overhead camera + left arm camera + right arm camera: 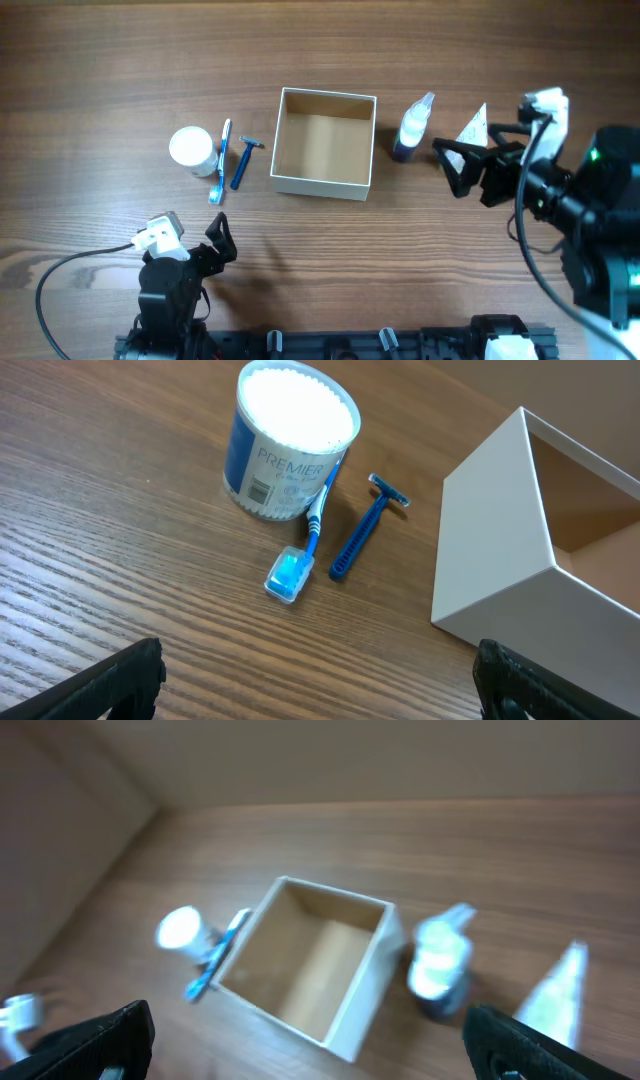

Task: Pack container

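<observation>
The container point(323, 184), a square cardboard box with cream walls and a tan inside, stands empty mid-table; it also shows in the left wrist view point(500, 550) and the right wrist view point(368, 985). Left of it lie a blue razor point(243, 162), a blue toothbrush point(220, 162) and a round white jar point(191, 150). Right of it stand a dark bottle with a white cap point(411, 128) and a white tube point(473, 125). My left gripper point(217, 240) is open and empty near the front edge. My right gripper point(452, 165) is open and empty beside the tube.
A black cable point(70, 270) runs from the left arm's base across the front left of the wooden table. A black rail point(380, 345) lines the front edge.
</observation>
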